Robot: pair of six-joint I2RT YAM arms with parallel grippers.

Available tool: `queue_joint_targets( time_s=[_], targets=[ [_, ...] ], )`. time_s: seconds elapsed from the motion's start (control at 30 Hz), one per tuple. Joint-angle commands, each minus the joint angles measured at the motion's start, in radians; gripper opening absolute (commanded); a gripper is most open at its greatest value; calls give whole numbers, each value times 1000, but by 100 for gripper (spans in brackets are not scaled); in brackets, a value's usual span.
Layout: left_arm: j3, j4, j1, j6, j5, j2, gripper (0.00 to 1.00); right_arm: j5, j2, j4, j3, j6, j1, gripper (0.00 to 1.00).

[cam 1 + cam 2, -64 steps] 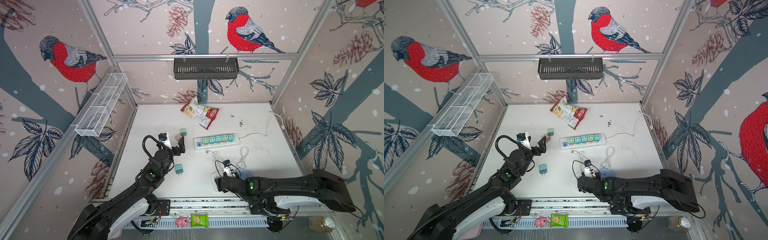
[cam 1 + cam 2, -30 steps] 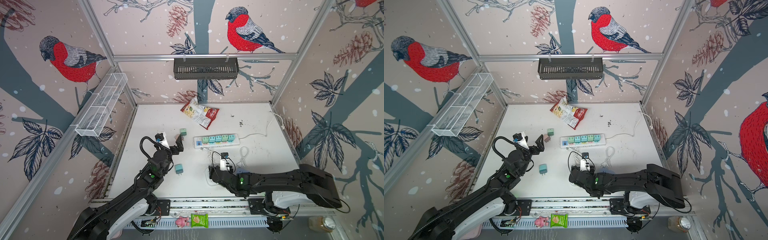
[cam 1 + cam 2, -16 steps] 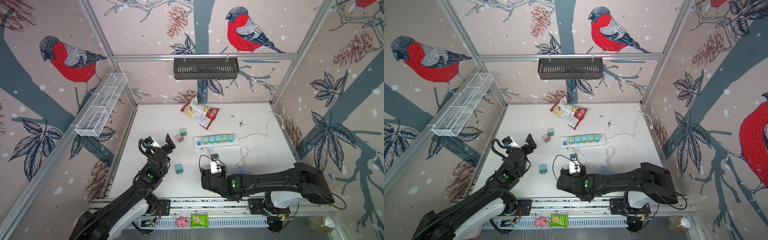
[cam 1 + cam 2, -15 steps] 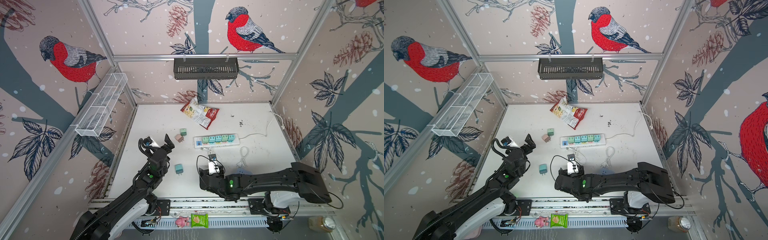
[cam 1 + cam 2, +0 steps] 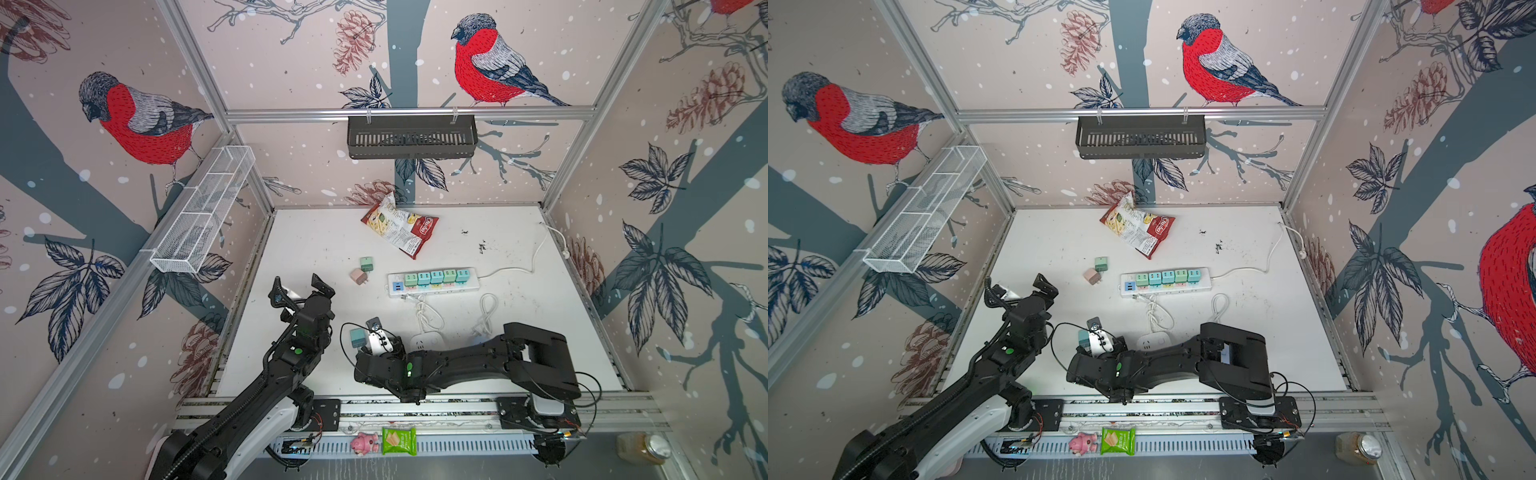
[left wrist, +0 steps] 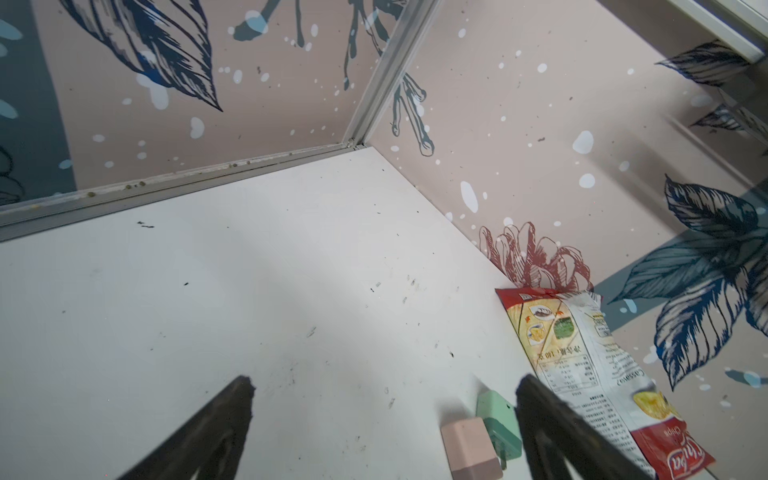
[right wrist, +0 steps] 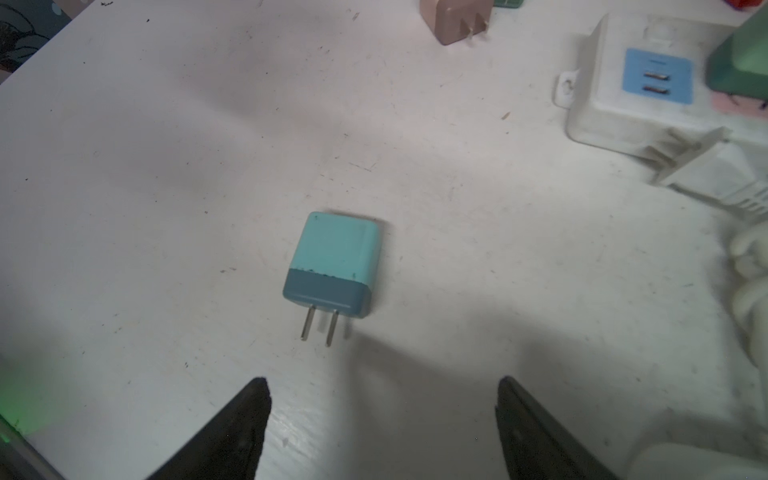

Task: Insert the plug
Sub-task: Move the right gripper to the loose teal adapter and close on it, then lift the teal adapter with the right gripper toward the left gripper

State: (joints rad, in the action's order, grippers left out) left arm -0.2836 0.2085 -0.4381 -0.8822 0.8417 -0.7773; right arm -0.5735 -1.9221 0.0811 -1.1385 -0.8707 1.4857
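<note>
A teal plug [image 7: 332, 266] lies flat on the white table [image 5: 324, 245] at the near middle, prongs toward my right gripper [image 7: 382, 386]. That gripper is open, its fingertips just short of the prongs with nothing between them. In both top views the plug [image 5: 356, 337] [image 5: 1083, 337] lies just beyond the right wrist. The white power strip [image 5: 432, 282] lies farther back with several coloured plugs in it. My left gripper [image 5: 297, 286] [image 6: 384, 386] hangs open and empty at the left. A pink plug [image 5: 358, 276] and a green plug [image 5: 366, 263] lie to its right.
A snack bag [image 5: 401, 230] lies at the back middle. A white adapter [image 5: 424, 341] and looped white cables [image 5: 486, 307] lie in front of the strip, beside the right arm. A black basket [image 5: 411, 137] hangs on the back wall, a wire rack [image 5: 203, 208] on the left wall.
My right arm has swung left along the front until its open gripper faces the teal plug. My left gripper has drawn back to the left.
</note>
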Motion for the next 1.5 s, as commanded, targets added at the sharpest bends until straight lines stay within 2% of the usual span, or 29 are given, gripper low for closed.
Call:
queue_joint_targets(
  time_s=[0.0, 0.33, 0.4, 0.57, 0.8, 0.93, 1.13, 1.33, 1.47],
  targets=[
    [-17, -79, 2, -95, 66, 3, 98, 57, -42, -29, -37, 42, -12, 85],
    [-20, -94, 3, -104, 69, 8, 98, 103, -186, -9, -155, 67, -48, 83],
    [-17, -91, 2, -107, 69, 13, 97, 116, -212, -8, -175, 75, -55, 79],
    [-20, -90, 2, -86, 53, 27, 98, 109, -262, 26, -214, 73, -66, 71],
    [-17, -87, 2, -81, 51, 34, 98, 122, -272, 35, -219, 73, -73, 47],
    [-17, -80, 3, -71, 44, 33, 98, 115, -259, 51, -213, 72, -70, 37],
    [-35, -89, 2, -45, 10, 53, 98, 102, -157, 37, -138, 73, -65, 28],
    [-72, -78, -1, 41, -109, 107, 97, 12, 61, 40, -19, 92, -58, 24],
    [-92, -71, -23, 20, -101, 97, 97, -91, 240, 61, 83, 87, -61, 20]
  ],
)
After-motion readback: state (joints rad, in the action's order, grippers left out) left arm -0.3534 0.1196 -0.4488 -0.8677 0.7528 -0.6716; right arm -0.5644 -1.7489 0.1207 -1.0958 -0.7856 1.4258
